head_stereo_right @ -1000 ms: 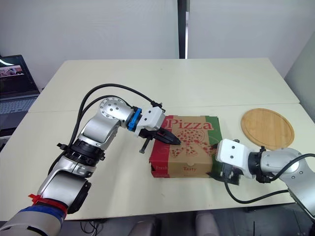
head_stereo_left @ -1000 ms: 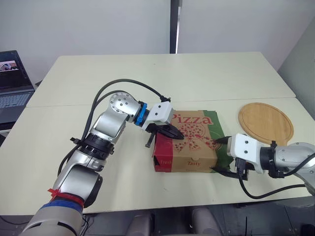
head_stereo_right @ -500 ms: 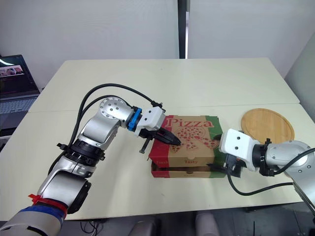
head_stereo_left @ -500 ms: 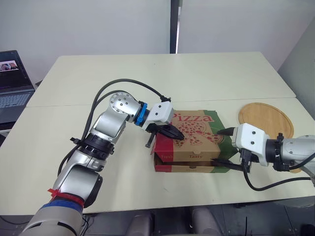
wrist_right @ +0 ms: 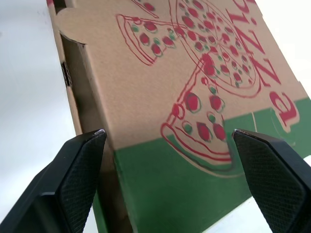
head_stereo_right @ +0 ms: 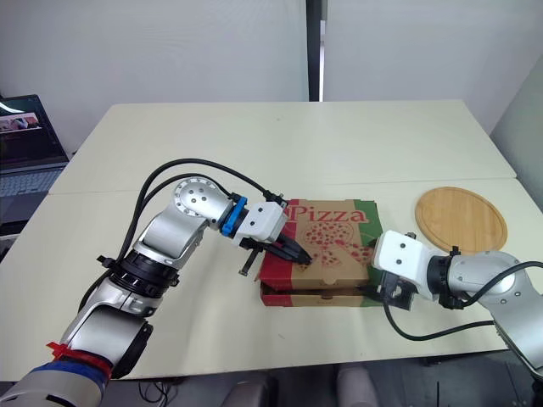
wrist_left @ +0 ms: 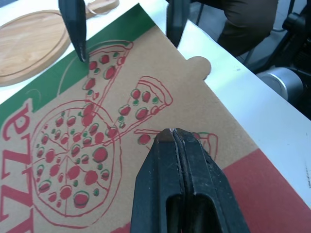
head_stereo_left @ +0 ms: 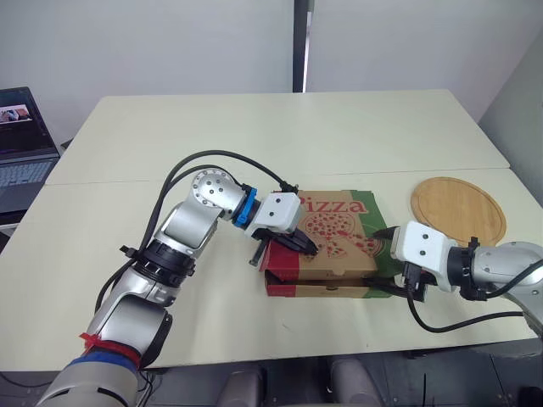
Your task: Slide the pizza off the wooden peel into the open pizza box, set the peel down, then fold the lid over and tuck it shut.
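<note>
In the head views, the lid (head_stereo_left: 339, 236) of the printed cardboard pizza box (head_stereo_left: 316, 289) lies lower than half a second ago. At that time its front edge stood up with a clear gap; now only a thin dark slit remains along the front. The left end effector (head_stereo_left: 307, 248) has moved down toward the front left corner of the lid. The right end effector (head_stereo_left: 382, 261) has come back close to the right side wall. We judge that the folding is almost done and that the tucking of the front flap remains. The box stands on the pale beige surface (head_stereo_left: 254, 144) between the two arms. The round wooden peel (head_stereo_left: 458, 210) lies flat and bare, well apart to its right. The pizza is hidden; we suppose it is inside.

In the left wrist view, the two black fingers are pressed together and hold nothing. Their tips seem to rest on the matte brown cardboard, which has a red pizza drawing and a green band.

In the right wrist view, the textured black fingers (wrist_right: 80, 165) stand wide apart and grip nothing. They point at the green end of the box; a rounded flap shows farther off, at the middle of the front edge.
</note>
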Motion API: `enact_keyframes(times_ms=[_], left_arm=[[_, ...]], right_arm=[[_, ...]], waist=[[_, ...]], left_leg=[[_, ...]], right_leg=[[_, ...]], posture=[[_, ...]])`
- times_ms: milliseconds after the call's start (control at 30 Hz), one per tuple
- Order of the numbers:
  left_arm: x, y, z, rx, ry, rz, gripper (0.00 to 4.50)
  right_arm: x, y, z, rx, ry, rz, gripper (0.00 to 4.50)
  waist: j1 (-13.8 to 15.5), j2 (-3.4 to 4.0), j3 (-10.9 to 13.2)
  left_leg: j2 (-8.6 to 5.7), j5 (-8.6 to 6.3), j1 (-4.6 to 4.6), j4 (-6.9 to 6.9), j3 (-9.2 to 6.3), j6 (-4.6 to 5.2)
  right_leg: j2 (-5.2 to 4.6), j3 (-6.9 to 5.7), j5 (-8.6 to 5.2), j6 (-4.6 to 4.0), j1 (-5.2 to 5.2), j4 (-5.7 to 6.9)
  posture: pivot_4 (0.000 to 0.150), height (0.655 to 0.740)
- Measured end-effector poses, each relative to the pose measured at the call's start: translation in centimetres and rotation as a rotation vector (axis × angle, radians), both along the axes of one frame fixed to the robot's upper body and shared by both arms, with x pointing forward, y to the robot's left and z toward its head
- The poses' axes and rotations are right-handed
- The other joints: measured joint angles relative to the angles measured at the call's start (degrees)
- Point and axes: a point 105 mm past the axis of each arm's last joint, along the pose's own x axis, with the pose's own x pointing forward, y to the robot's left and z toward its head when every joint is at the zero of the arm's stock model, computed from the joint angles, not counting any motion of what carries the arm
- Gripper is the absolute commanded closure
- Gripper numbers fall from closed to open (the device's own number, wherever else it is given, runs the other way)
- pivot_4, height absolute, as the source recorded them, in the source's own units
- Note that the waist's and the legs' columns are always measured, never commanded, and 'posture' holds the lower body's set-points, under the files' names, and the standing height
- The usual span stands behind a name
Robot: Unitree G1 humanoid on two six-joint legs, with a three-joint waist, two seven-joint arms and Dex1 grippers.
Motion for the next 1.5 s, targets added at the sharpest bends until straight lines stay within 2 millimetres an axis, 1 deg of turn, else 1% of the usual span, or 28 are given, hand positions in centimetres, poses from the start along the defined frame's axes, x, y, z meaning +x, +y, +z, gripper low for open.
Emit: enact_keyframes(times_ms=[67,167,300,367,467,500,567,667,733,833,867,933,967,1100,1167,1233,1267,1367,1500], left_arm=[[-0.1,0.1,-0.2,0.008,-0.005,-0.001,4.5],[-0.2,0.1,-0.7,0.025,-0.012,-0.006,4.5],[-0.2,0.2,-0.9,0.032,-0.021,-0.01,4.5],[-0.3,0.2,-0.9,0.034,-0.024,-0.011,4.5],[-0.2,0.3,-0.9,0.035,-0.025,-0.009,4.5],[-0.2,0.3,-0.9,0.034,-0.025,-0.009,4.5],[-0.2,0.3,-0.9,0.033,-0.024,-0.008,4.5],[-0.2,0.3,-0.8,0.033,-0.022,-0.006,4.5],[-0.2,0.3,-0.8,0.033,-0.021,-0.004,4.5],[-0.1,0.3,-0.8,0.032,-0.021,-0.001,4.5],[-0.1,0.3,-0.8,0.032,-0.02,0.0,4.5],[-0.1,0.3,-0.8,0.032,-0.019,0.002,4.5],[0.0,0.3,-0.8,0.031,-0.019,0.003,4.5],[0.1,0.4,-0.9,0.028,-0.015,0.011,4.5],[0.2,0.4,-0.9,0.025,-0.015,0.019,4.5],[0.2,0.4,-0.9,0.02,-0.015,0.026,4.5],[0.3,0.4,-0.8,0.014,-0.011,0.03,4.5],[0.4,0.5,-0.4,-0.019,0.013,0.058,4.5],[0.5,1.3,1.3,-0.083,0.079,0.117,4.5]], right_arm=[[-0.3,0.0,-0.4,0.012,0.014,-0.006,0.04],[-0.5,-0.2,-0.1,0.043,0.014,-0.025,0.04],[-1.1,-1.1,1.3,0.103,0.014,-0.062,0.04],[-1.3,-2.0,1.9,0.137,0.024,-0.1,0.04],[-1.1,-3.7,2.8,0.148,-0.004,-0.171,0.04],[-0.9,-4.4,2.7,0.139,-0.013,-0.199,0.2],[-0.7,-5.5,2.1,0.105,-0.009,-0.244,0.58],[-0.6,-6.7,0.7,0.045,-0.009,-0.277,1.6],[-0.5,-6.9,-0.3,0.023,0.0,-0.274,2.28],[-0.5,-6.2,-1.6,0.035,0.022,-0.249,3.36],[-0.4,-5.9,-1.6,0.042,0.018,-0.238,3.72],[0.0,-5.7,-1.3,0.04,-0.005,-0.228,4.34],[0.3,-5.6,-0.8,0.041,-0.03,-0.223,4.46],[1.4,-4.7,1.6,0.069,-0.111,-0.19,4.46],[1.7,-3.5,2.3,0.095,-0.136,-0.158,4.46],[1.9,-1.6,2.2,0.134,-0.128,-0.108,4.46],[1.8,-0.1,1.6,0.161,-0.106,-0.067,4.46],[1.6,2.9,0.4,0.201,-0.055,0.018,4.46],[1.8,5.2,0.1,0.212,-0.059,0.08,4.46]], waist=[[0.0,0.0,0.0],[0.0,0.0,0.0],[0.0,0.0,0.0],[0.1,0.0,0.0],[0.1,0.0,0.0],[0.1,0.0,0.0],[0.1,0.0,0.0],[0.0,0.0,0.0],[0.0,0.0,0.0],[0.0,0.0,0.0],[-0.1,0.0,0.0],[-0.1,0.0,0.0],[-0.1,0.0,0.0],[-0.1,0.0,0.0],[-0.2,0.0,0.0],[-0.2,0.0,0.0],[-0.2,0.0,0.0],[-0.2,0.0,0.0],[-0.2,0.0,0.0]], left_leg=[[0.0,0.0,0.0,0.0,0.01,0.0],[-0.01,0.0,-0.01,0.01,0.01,0.0],[0.0,0.0,0.01,0.01,0.01,0.0],[0.0,0.0,0.02,0.01,0.0,0.01],[0.0,0.0,0.03,0.01,0.03,0.01],[0.0,0.0,0.04,0.02,0.03,0.01],[0.0,0.0,0.04,0.02,0.03,0.01],[0.0,0.0,0.06,0.01,0.06,0.01],[0.0,0.0,0.06,0.02,0.07,0.01],[0.0,0.0,0.07,0.02,0.06,0.01],[0.0,0.0,0.06,0.03,0.07,0.01],[0.0,0.0,0.06,0.06,0.08,0.01],[0.0,0.0,0.06,0.07,0.08,0.01],[0.01,0.0,0.07,0.07,0.05,0.01],[0.01,0.0,0.06,0.06,0.01,0.01],[0.01,0.0,0.06,0.06,0.02,0.01],[0.01,0.0,0.05,0.06,0.01,0.01],[-0.01,0.0,0.0,0.07,-0.01,0.01],[-0.01,0.0,-0.03,0.07,-0.03,0.01]], right_leg=[[0.0,0.0,0.0,0.0,0.0,0.0],[0.0,0.01,0.0,0.0,0.0,0.0],[0.0,0.0,0.0,0.0,0.03,0.0],[0.01,0.0,0.0,0.0,0.04,0.01],[0.0,0.01,0.0,0.0,0.06,0.01],[0.0,0.01,0.0,0.0,0.06,0.01],[0.0,0.01,0.0,0.01,0.06,0.02],[0.0,0.03,0.0,0.01,0.06,0.02],[0.0,0.03,0.0,0.01,0.06,0.02],[0.0,0.04,0.0,0.01,0.06,0.03],[0.01,0.04,0.0,0.01,0.06,0.03],[0.0,0.05,0.0,0.02,0.07,0.03],[0.0,0.05,0.01,0.02,0.07,0.03],[0.01,0.03,0.01,0.02,0.07,0.04],[0.02,0.01,0.01,0.02,0.07,0.04],[0.02,0.01,0.01,0.01,0.06,0.03],[0.02,0.01,0.01,0.01,0.06,0.03],[0.01,0.02,0.01,0.01,0.02,0.03],[0.01,-0.01,0.01,0.0,-0.02,0.03]], posture=[[0.15,0.7341],[0.15,0.7341],[0.15,0.7341],[0.15,0.7341],[0.15,0.7341],[0.15,0.7341],[0.15,0.7341],[0.15,0.7341],[0.15,0.7341],[0.15,0.7341],[0.15,0.7341],[0.15,0.7341],[0.15,0.7341],[0.15,0.7341],[0.15,0.7341],[0.15,0.7341],[0.15,0.7341],[0.15,0.7341],[0.15,0.7341]])
